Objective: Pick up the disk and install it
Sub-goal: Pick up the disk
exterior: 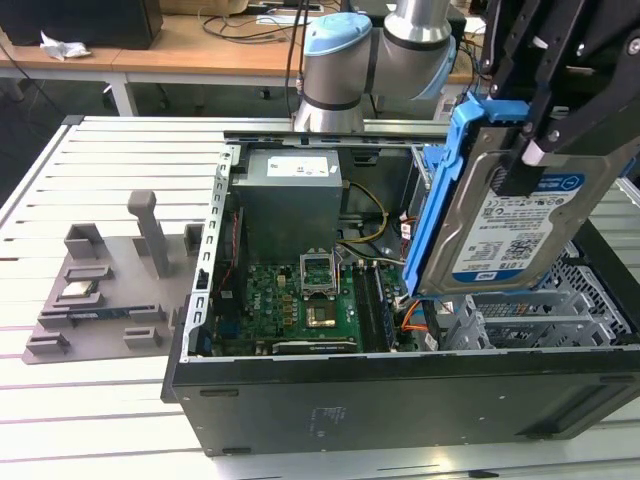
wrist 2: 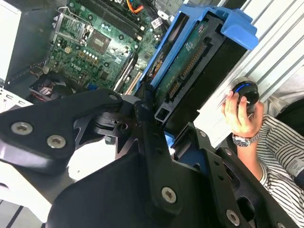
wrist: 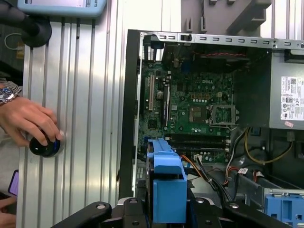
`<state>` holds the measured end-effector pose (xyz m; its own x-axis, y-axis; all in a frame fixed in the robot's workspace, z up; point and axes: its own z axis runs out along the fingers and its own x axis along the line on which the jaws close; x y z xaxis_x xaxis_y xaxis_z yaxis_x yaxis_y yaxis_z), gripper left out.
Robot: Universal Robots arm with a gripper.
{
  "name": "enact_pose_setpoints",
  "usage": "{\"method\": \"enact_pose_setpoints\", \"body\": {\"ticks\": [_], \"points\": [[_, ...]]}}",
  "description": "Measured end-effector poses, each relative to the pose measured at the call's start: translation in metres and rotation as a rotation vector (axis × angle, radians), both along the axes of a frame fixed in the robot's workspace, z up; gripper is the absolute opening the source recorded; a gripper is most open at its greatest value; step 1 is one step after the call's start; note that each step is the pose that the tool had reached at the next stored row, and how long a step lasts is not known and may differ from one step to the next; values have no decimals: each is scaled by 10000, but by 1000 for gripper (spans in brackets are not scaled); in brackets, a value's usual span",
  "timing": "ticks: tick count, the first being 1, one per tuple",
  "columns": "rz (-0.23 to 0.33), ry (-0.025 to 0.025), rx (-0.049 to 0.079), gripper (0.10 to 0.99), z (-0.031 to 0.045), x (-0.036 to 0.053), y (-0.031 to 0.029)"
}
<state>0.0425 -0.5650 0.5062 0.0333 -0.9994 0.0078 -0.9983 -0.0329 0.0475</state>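
table (exterior: 120, 170): the computer case (exterior: 400, 405) is being carried on its slotted metal top.
computer case: it is being shown with its side open, and the green motherboard (exterior: 290, 300) is being exposed on its floor.
grey fixture (exterior: 100, 290): it is being borne by the table just beside the computer case, at the exterior view's left.
disk (exterior: 510, 220): it is being held on edge, tilted, above the open interior of the computer case, toward the exterior view's right; one long side is being framed by its blue bracket (exterior: 445, 200).
gripper (exterior: 525, 160): its black fingers are being pressed onto the disk from both faces, above the computer case.
hand (wrist: 26, 118): it is being rested on a round black knob (wrist: 42, 146) on the table, outside the computer case.
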Motion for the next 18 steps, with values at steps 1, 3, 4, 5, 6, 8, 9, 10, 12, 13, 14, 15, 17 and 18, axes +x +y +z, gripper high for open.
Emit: {"method": "enact_pose_setpoints", "body": {"ticks": [1,3,4,5,6,8,9,10,12,13,14,15,17,18], "points": [[0,0,-1,369,0,20,0],[1,0,-2,369,-1,68,0],[1,0,-3,369,-1,108,0],[0,0,-4,369,-1,143,0],[1,0,-6,369,-2,185,0],[1,0,-6,369,-2,224,0],[1,0,-6,369,-3,247,0],[1,0,-8,369,-2,268,0],[0,0,-8,369,-3,313,0],[0,0,-10,369,-3,335,0],[0,0,-9,369,-4,354,0],[1,0,-11,369,-4,396,0],[2,0,-12,369,-5,450,0],[0,0,-13,369,-5,469,0]]}}
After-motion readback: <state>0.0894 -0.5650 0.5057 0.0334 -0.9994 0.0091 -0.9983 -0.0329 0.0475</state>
